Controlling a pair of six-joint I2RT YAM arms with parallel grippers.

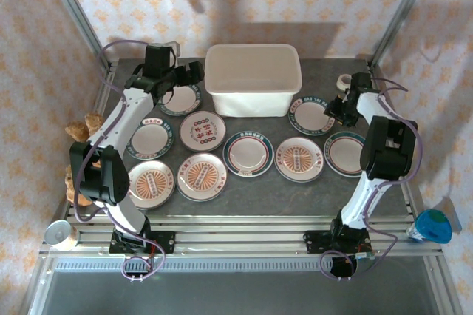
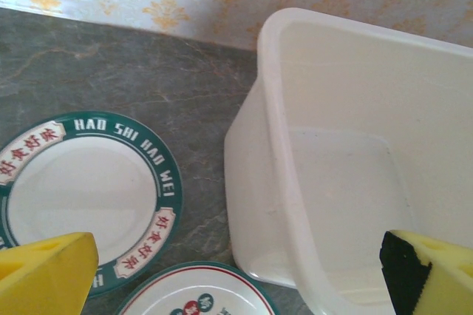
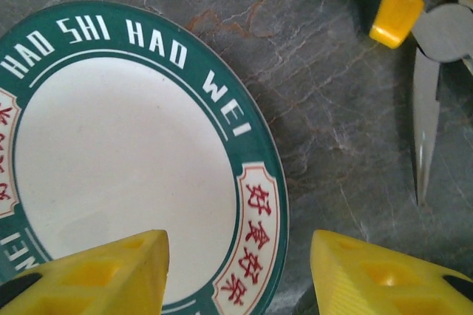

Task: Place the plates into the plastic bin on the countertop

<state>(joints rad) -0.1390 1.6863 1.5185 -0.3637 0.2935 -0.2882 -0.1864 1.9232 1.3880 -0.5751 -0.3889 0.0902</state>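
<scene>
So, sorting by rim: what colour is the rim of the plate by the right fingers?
Plate rim: dark green, white lettering; right wrist view.

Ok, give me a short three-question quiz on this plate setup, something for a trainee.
1. True or false: the plastic bin already holds a plate.
2. The right fingers straddle: A, a teal-rimmed plate at its edge; B, a cup's handle; C, the bin's rim.
3. How many plates lie on the countertop?
Key: 1 false; 2 A; 3 nine.
</scene>
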